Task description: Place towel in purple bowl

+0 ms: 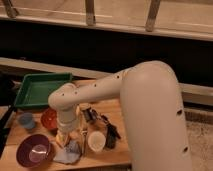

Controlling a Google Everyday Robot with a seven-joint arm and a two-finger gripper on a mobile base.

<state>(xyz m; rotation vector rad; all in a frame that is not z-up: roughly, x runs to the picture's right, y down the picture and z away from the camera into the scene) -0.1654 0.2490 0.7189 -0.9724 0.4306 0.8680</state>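
Note:
The towel [68, 153], a pale grey-blue crumpled cloth, lies on the wooden table [120, 111] just right of the purple bowl [33, 150]. The bowl stands at the table's front left and shows nothing inside. My gripper [64, 138] points straight down from the big white arm and hangs right over the towel's upper left edge, open. Whether it touches the cloth I cannot tell. The towel rests flat and nothing lifts it.
A green tray [31, 95] sits at the back left. An orange-brown bowl [48, 119] and a small blue cup [25, 120] stand behind the purple bowl. A white cup [96, 140] and a black cloth [111, 135] lie right of the towel.

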